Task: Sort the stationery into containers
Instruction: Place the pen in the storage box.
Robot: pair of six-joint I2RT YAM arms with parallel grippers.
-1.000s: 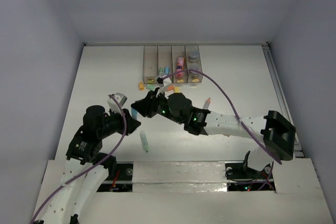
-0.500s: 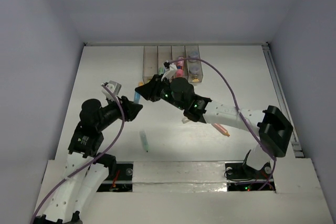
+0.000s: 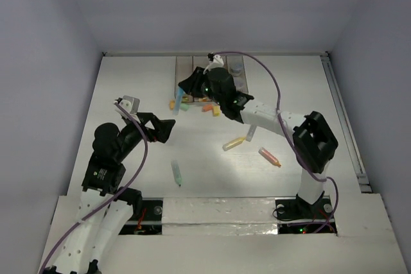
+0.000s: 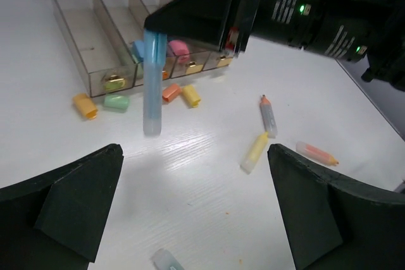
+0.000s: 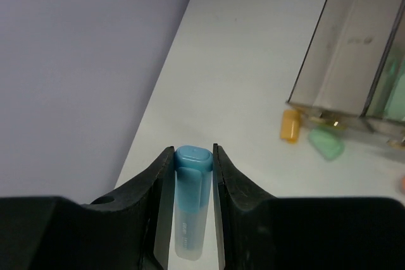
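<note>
Right claw [image 5: 191, 151]: narrow, clamped on the capped end of a blue marker [image 4: 154, 86], which hangs about upright below it.
Blue marker position: upper centre of the top view, just in front of the bins [image 4: 95, 55], at the left half of the row. Not in any bin.
Left claw [image 4: 196, 200]: wide, nothing between the fingers. Middle left of the top view, close to the blue marker.
Bins: four joined side by side, top centre of the worktop [image 3: 128, 94]. Blue and pink pieces show in the middle ones, the rest is hard to read.
Loose by the bins: orange cap [image 4: 85, 105], green cap [image 4: 116, 102], second orange cap [image 4: 171, 92], yellow cap [image 4: 190, 95].
Loose mid-worktop: grey marker [image 4: 268, 117], yellow marker [image 4: 254, 152] and pink marker [image 4: 316, 153] right of centre. Pale green marker [image 3: 176, 172] lower centre.
</note>
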